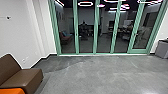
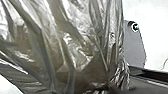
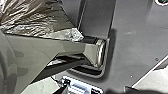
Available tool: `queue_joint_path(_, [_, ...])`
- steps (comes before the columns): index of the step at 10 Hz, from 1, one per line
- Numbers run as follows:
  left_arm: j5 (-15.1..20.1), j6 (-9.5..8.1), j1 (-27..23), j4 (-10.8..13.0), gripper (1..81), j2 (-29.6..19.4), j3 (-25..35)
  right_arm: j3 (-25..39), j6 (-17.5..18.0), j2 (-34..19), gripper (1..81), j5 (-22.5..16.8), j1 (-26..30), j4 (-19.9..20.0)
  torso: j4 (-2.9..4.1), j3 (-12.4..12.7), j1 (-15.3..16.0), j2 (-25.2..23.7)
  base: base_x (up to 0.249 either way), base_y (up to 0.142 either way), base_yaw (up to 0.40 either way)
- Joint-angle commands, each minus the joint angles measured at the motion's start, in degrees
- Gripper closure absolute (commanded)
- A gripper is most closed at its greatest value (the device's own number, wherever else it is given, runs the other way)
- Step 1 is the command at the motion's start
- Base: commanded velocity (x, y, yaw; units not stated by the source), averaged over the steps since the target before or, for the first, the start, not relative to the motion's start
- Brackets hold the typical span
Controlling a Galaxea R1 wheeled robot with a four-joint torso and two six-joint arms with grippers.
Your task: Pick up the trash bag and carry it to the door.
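Trash bag (image 2: 75, 47) (glossy, creased) close before left wrist, right wrist near it; can't tell either gripper's grip.

An office building we are in, grey floor (image 1: 100, 72) before us, brown seat (image 1: 27, 77) by a white wall (image 1: 17, 32), green-framed glass partition (image 1: 95, 30), desks (image 1: 121, 31) and ring lights (image 1: 85, 3) beyond

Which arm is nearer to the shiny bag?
Left, it seems: the trash bag looms close before the left wrist; from the right wrist it looks farther off, partly hidden.
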Motion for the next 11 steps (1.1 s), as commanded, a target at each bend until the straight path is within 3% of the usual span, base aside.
queue_joint_path(1, [3.3, 0.31, -3.4, 0.5, 81.1, 0.1, 0.3, 0.5, -0.1, -0.1, 1.0, -3.6, 2.4, -0.5, 0.00, 0.0, 0.0, 0.0, 0.000, 0.000, -0.345])
queue_joint_path(11, [3.3, 0.31, -3.4, 0.4, 81.1, 0.1, 0.1, 0.5, -0.1, -0.1, 1.0, -3.2, 2.2, -0.5, 0.00, 0.0, 0.0, 0.0, 0.000, 0.000, -0.285])
